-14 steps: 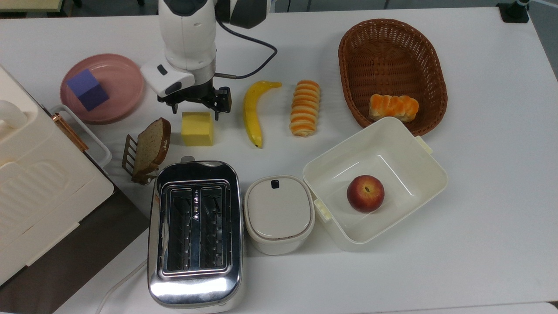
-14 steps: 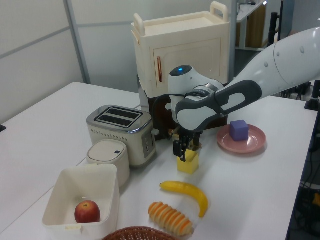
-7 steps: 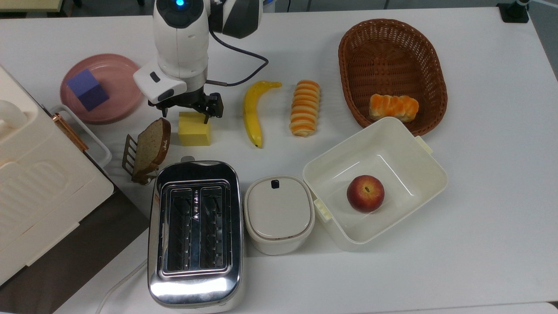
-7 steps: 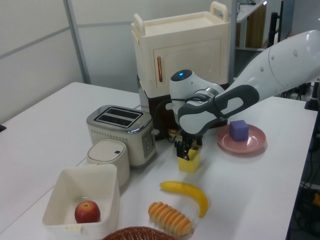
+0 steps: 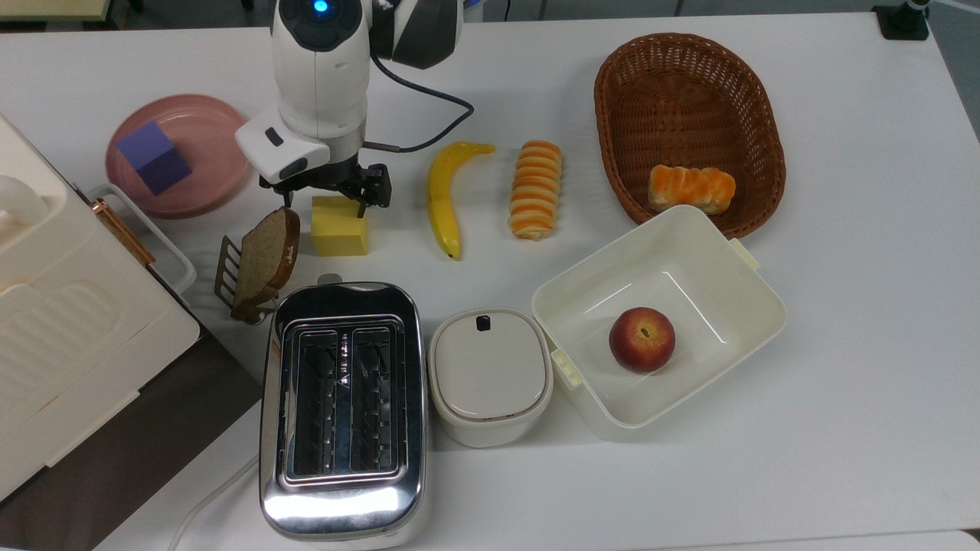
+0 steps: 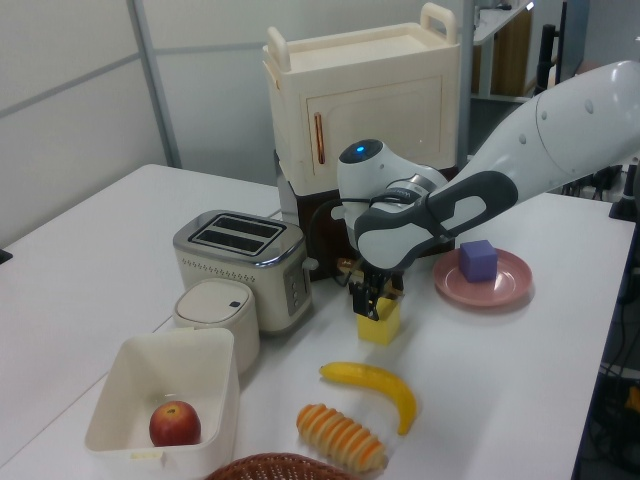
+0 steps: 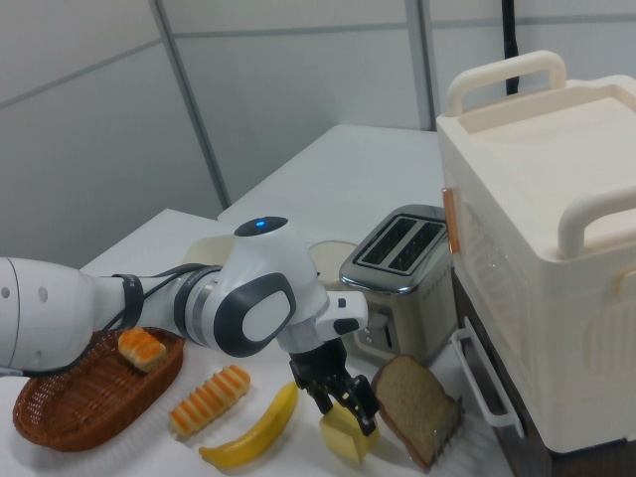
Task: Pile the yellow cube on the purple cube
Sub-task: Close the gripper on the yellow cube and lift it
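Note:
The yellow cube [image 5: 339, 229] sits on the white table between a bread slice and a banana; it also shows as the yellow cube [image 6: 380, 325] in the left view and the yellow cube [image 7: 348, 437] in the right view. My gripper [image 5: 329, 197] is low over its far side, open, with one finger off each side of the block. The left view has the gripper [image 6: 374, 300] right on top of the block, and the right view has the gripper [image 7: 343, 405] just above it. The purple cube [image 5: 155, 158] rests on a pink plate [image 5: 210, 126] at the top view's left, apart from the arm; in the left view the purple cube [image 6: 478, 260] is on the right.
A bread slice [image 5: 264, 252] in a small rack stands close to the yellow cube on the top view's left. A banana [image 5: 442, 199] lies on its right, a toaster [image 5: 341, 405] in front. A striped roll [image 5: 536, 187], basket [image 5: 612, 99], white box [image 5: 758, 306] and cream cabinet [image 5: 69, 329] are farther off.
Over the last second the gripper came down and shifted toward the top view's left, over the yellow cube. The cube has slid slightly the same way. In the last half second almost nothing moved.

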